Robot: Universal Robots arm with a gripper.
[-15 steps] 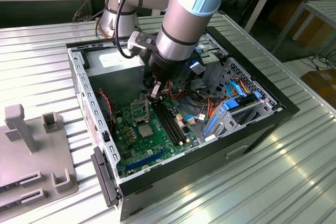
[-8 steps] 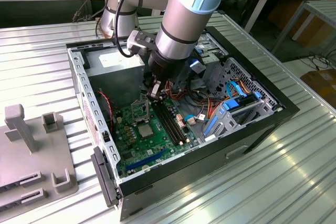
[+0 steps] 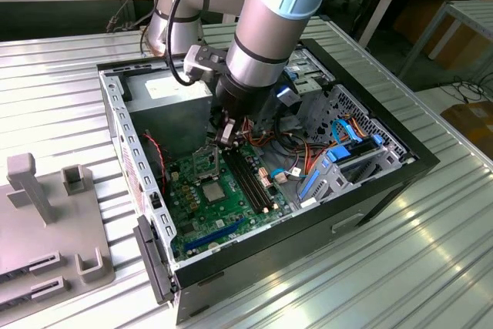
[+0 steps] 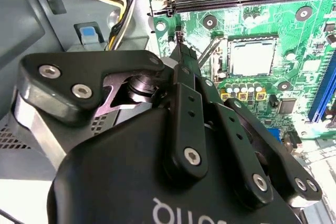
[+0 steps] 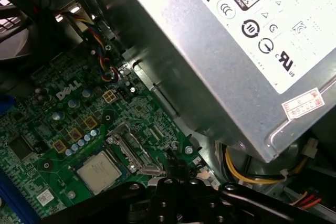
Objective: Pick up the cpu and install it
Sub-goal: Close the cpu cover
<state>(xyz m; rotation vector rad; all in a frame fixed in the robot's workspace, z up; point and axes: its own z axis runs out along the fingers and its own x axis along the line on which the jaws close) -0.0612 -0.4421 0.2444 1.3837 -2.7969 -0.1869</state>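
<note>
Your gripper (image 3: 226, 135) hangs low inside the computer case (image 3: 115, 125), near the middle of the exterior view. In the second wrist view its tips (image 4: 180, 48) are drawn together to a narrow point, with nothing visible between them. They are just beside the thin metal lever (image 4: 209, 50) of the socket, but I cannot tell if they touch it. The cpu (image 3: 213, 190) is not in the gripper. It lies flat in its socket on the motherboard (image 3: 192, 217), a little below the gripper in the exterior view, and both wrist views show its plain grey top level. The hollow frame (image 5: 131, 145) beside it stands open, so I judge the chip is placed but not locked. For this step, please move slowly and press only on the lever or the frame, never on the chip or the small yellow parts near the socket. The case also holds the power supply (image 5: 226, 61) at the back, the memory slots (image 3: 250, 182), the loose coloured cables (image 3: 308, 159) and a blue drive bracket (image 3: 339, 163). On the exterior view's left a grey fixture (image 3: 46, 244) rests on the table (image 3: 431, 267).
</note>
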